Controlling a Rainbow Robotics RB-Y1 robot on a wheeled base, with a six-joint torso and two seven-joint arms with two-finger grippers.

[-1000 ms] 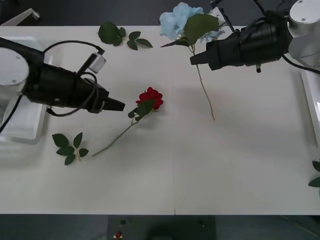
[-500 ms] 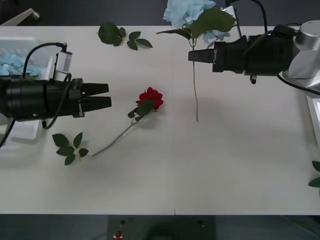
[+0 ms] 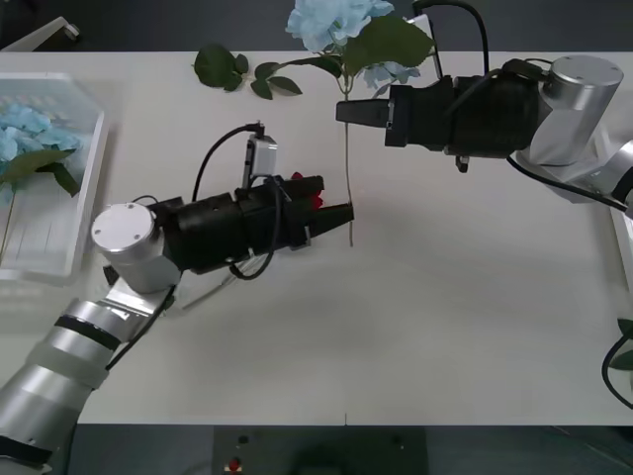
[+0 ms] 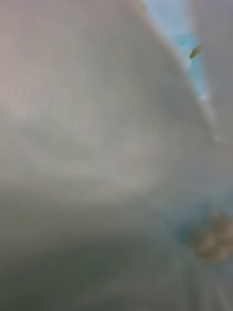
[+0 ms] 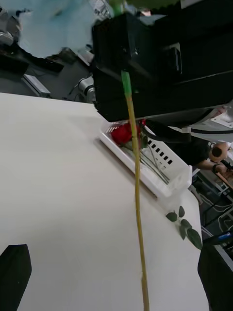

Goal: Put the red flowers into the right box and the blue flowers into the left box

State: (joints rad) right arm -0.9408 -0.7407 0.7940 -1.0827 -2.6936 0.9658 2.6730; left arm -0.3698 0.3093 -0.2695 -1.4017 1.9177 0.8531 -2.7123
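My right gripper [image 3: 343, 112] is shut on the stem of a blue flower [image 3: 331, 20], held high over the table's back. Its thin stem [image 3: 348, 188] reaches through the air toward the table's front. My left gripper [image 3: 339, 213] stands open at mid-table, its tips right beside that stem's lower end. A red flower [image 3: 316, 201] lies under it, mostly hidden. In the left wrist view the stem [image 5: 137, 204] runs up between my open fingers [image 5: 14, 269] to the right gripper [image 5: 127, 73]. Behind it, the right box [image 5: 170, 187] holds red flowers [image 5: 124, 132]. The left box [image 3: 84, 198] holds blue flowers [image 3: 22, 131].
Loose green leaf sprigs [image 3: 237, 71] lie at the table's back edge, and another sprig [image 5: 184, 231] lies near the right box. The middle of the table's front half is bare. The right wrist view is a blur with a pale blue patch [image 4: 187, 43].
My left arm has swung right from the left box to over the red flower. My right gripper has carried the blue flower leftward, so its stem now hangs at my left fingertips.
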